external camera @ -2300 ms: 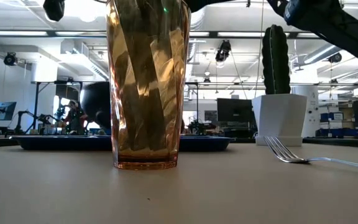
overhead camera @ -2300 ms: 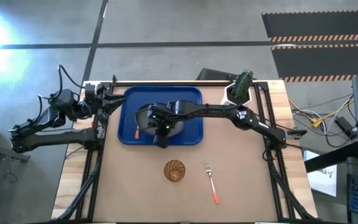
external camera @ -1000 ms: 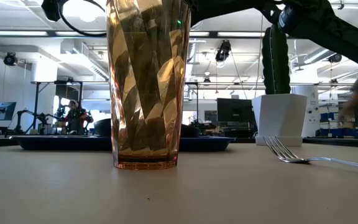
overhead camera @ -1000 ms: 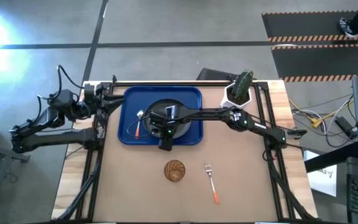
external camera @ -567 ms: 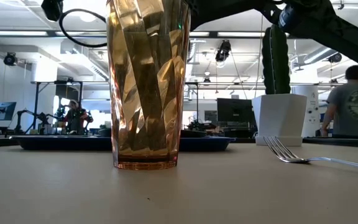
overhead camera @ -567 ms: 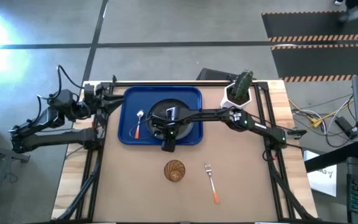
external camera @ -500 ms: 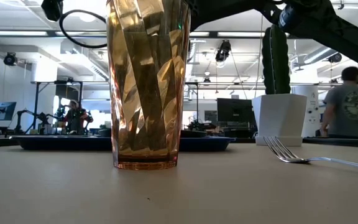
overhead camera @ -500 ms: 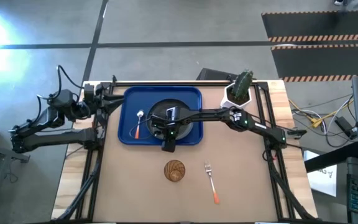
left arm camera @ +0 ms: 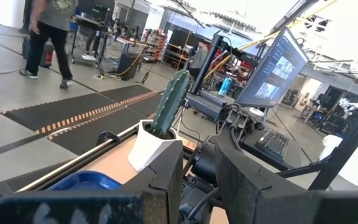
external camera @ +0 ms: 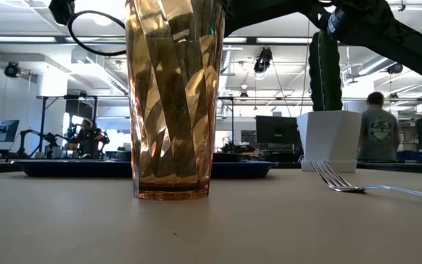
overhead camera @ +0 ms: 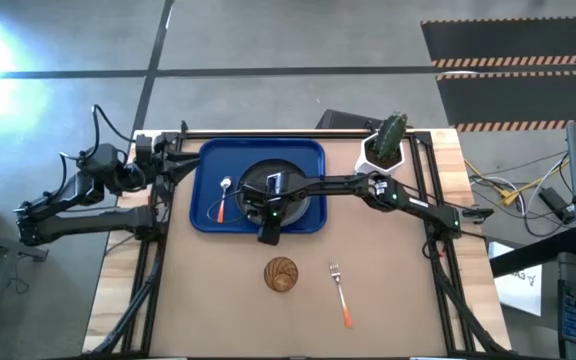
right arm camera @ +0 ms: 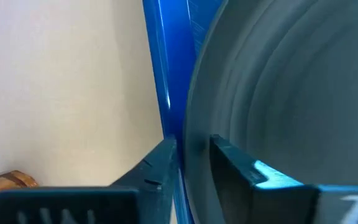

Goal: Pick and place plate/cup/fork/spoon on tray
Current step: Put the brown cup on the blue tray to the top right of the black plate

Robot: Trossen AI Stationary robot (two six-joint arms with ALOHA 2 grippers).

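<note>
The black plate (overhead camera: pixel 273 192) lies flat on the blue tray (overhead camera: pixel 208 165), and the orange-handled spoon (overhead camera: pixel 223 198) lies on the tray to its left. My right gripper (right arm camera: pixel 193 152) is open at the plate's near rim, one finger outside it and one inside. The amber cup (overhead camera: pixel 281 273) stands upright on the bare table nearer the front, and the fork (overhead camera: pixel 340 292) lies to its right. My left gripper (left arm camera: pixel 197 180) waits open and empty at the table's far left. My right gripper comes down at a slant from the right, its fingers astride the plate's near rim (right arm camera: pixel 190 146). A strip of blue tray shows between the outer finger (right arm camera: pixel 163 163) and the rim. Whether the inner finger (right arm camera: pixel 232 163) touches the plate, I cannot tell.
A white pot with a green cactus (overhead camera: pixel 383 145) stands at the table's far right. In the low view the cup (external camera: pixel 173 95) fills the foreground, with the fork's tines (external camera: pixel 335 180) to its right. A person walks in the room behind.
The plate, held up and tilted over the tray a couple of seconds ago, has come down and now lies flat on it. My right gripper has sunk with it to the plate's near rim and is still moving slightly there.
</note>
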